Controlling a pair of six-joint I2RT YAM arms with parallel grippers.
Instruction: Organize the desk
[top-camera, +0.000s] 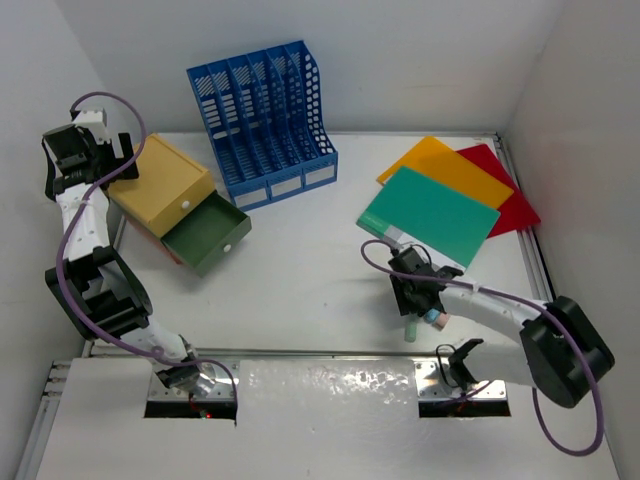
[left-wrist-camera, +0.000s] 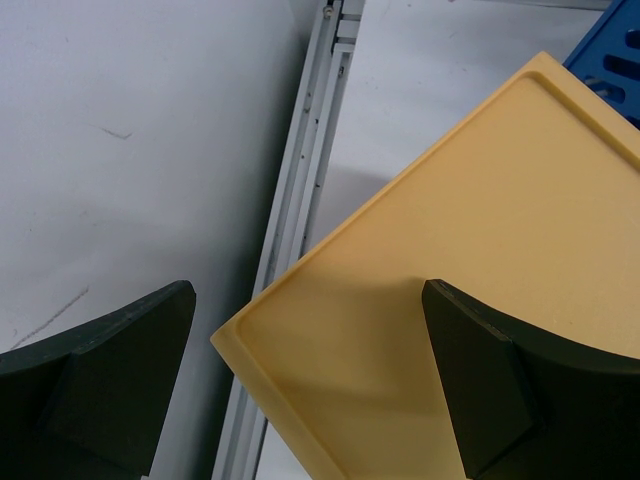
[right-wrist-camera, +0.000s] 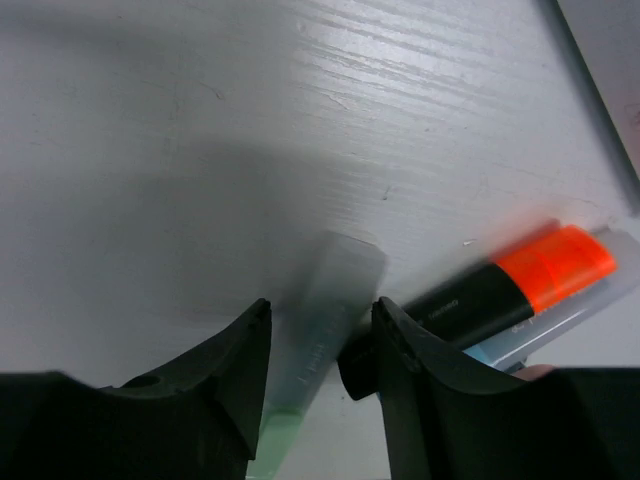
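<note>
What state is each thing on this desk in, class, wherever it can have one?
green drawer, pulled open
file rack, upright, slots empty
folders, lying flat, overlapping
left gripper, open, over a corner of the yellow box
right gripper, closing on the pale green marker
orange-capped marker, capped, lying flat

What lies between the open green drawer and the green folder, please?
Nothing does: the top external view shows only bare white desk between the open green drawer and the green folder.
</note>
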